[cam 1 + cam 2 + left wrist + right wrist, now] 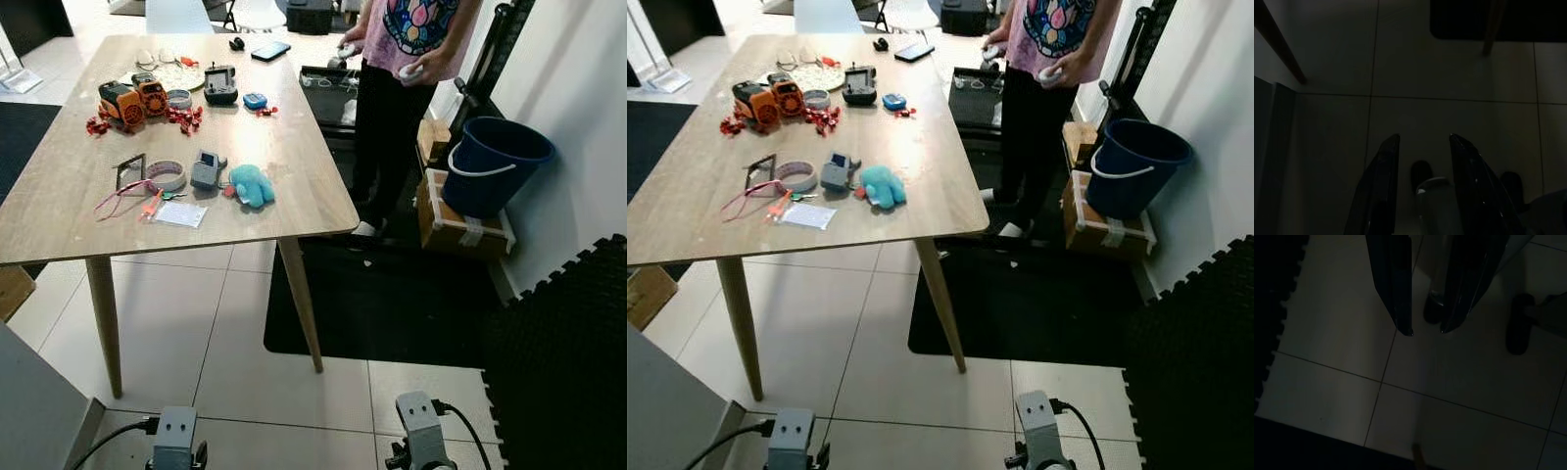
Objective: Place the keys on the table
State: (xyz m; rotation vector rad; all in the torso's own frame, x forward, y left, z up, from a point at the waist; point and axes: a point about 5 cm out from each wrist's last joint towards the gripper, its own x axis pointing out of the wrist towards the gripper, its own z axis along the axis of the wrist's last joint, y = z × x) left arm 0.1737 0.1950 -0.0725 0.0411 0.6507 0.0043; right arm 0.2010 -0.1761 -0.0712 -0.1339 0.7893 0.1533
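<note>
1. Keys (162, 199), I think, already lie on the table (294, 176) near its front edge, beside the white card (181, 213).
2. Left end effector (1420, 161) and right end effector (1426, 330) hang low over floor tiles, fingers spread, empty.
3. Best move now is probably nothing: keep both arms clear.

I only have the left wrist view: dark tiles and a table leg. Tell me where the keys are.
Observer: What looks like the keys, on a pink cord, lies on the wooden table, near its front edge.
Operator: Report the right end effector.
Observer: The right end effector hangs over floor tile, fingers apart, holding nothing.
Operator: Tell me who else is around.
Observer: A person stands at the table's far right side, near a blue bucket.
</note>
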